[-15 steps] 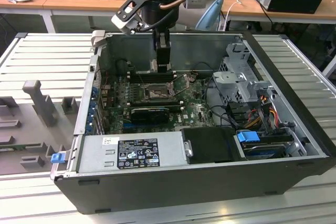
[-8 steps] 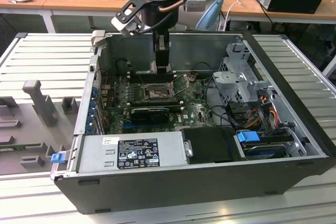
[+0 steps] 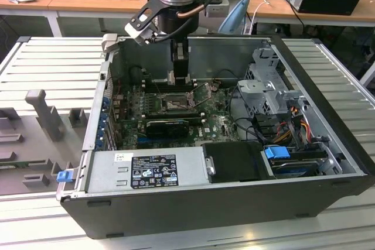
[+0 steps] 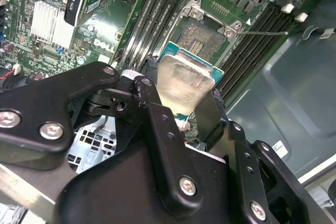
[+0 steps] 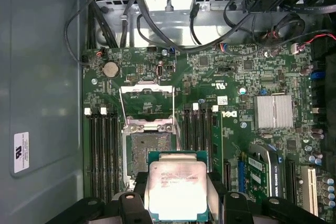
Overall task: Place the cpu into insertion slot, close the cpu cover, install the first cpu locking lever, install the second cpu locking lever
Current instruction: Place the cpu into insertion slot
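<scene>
The gripper (image 3: 179, 79) reaches down into the open computer case (image 3: 193, 203); its jaws are partly spread, just wide enough to pinch the cpu (image 5: 176, 187) by two opposite edges; a black finger (image 5: 215, 190) presses against each side, and the dull silver top faces up between them. Inside the case lies the green motherboard (image 5: 236, 77); on it sits the insertion slot (image 5: 148, 145), its grey pin field bare; long black memory slots (image 5: 102, 150) run on either side of it. The cpu cover (image 5: 147, 88) is swung open, away from the slot. The cpu is held above the board, not seated; in the first wrist view its edge overlaps one corner of the slot.
</scene>
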Tool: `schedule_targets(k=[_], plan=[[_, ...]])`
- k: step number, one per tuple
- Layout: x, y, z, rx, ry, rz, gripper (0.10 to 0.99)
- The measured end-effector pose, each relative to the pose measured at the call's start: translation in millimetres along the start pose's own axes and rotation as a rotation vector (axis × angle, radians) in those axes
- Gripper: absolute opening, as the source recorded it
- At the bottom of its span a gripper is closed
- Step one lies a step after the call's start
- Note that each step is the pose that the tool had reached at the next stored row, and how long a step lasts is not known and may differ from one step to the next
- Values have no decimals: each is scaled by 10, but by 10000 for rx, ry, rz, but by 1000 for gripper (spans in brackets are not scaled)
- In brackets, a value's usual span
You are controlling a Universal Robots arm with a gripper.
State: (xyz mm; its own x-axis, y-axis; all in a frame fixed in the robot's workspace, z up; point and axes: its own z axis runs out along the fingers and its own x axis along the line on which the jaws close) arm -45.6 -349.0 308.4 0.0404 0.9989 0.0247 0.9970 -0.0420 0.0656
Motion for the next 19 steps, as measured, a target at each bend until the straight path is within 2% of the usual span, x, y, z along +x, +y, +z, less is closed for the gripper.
schedule_targets(k=[15,19], plan=[[-3,-8,127,0,-1,1,525],[5,-16,242,0,-1,0,525]])
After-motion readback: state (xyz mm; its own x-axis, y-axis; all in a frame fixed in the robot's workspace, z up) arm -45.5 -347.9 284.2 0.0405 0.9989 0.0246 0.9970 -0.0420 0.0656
